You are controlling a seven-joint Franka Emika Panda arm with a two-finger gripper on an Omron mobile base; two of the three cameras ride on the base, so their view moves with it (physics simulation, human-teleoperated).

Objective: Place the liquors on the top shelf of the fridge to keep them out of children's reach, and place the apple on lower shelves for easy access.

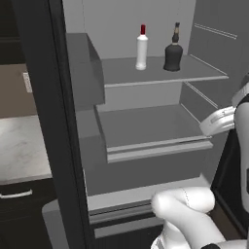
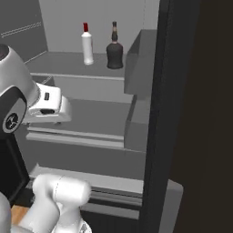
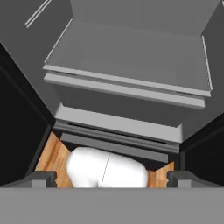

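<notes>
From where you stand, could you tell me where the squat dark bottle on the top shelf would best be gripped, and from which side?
Probably its round body, approached level from the open front of the fridge. The dark bottle stands upright on the top shelf; its neck is narrow and tall. The white bottle stands apart at its left, so a front approach looks unobstructed.

Both base views stand close before the open fridge [image 1: 146, 160], left and right, sharing its shelves. Hand view looks down at a lower shelf [image 3: 131, 57], near.
</notes>
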